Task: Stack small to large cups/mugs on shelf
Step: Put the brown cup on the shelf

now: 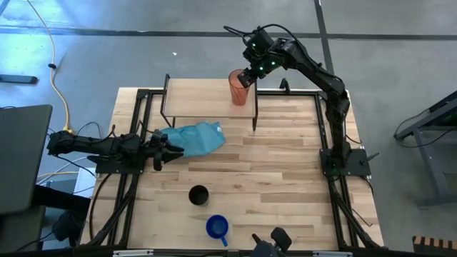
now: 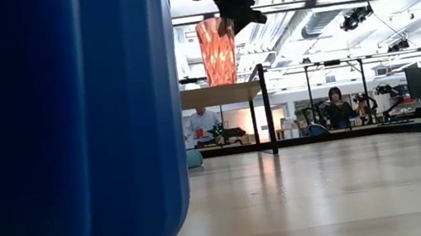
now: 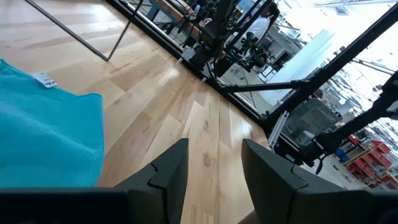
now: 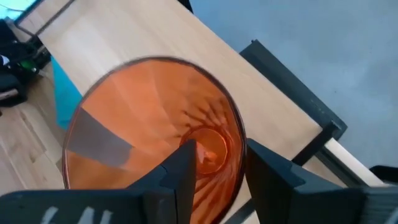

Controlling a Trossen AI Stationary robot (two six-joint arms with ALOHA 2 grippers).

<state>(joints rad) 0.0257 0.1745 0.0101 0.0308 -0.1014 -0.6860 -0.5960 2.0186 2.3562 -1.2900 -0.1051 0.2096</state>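
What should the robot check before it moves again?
1. Orange cup standing upright on the shelf: ok.
2. Right gripper let go of the cup: cannot tell, it straddles the rim.
3. Black cup on the shelf: not ok, it is on the table.
4. Blue mug on the shelf: not ok, also on the table.
5. Left gripper open and empty beside the teal cloth: ok.

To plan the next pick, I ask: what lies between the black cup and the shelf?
In the high view, the teal cloth lies between the black cup and the shelf; the rest is bare tabletop.
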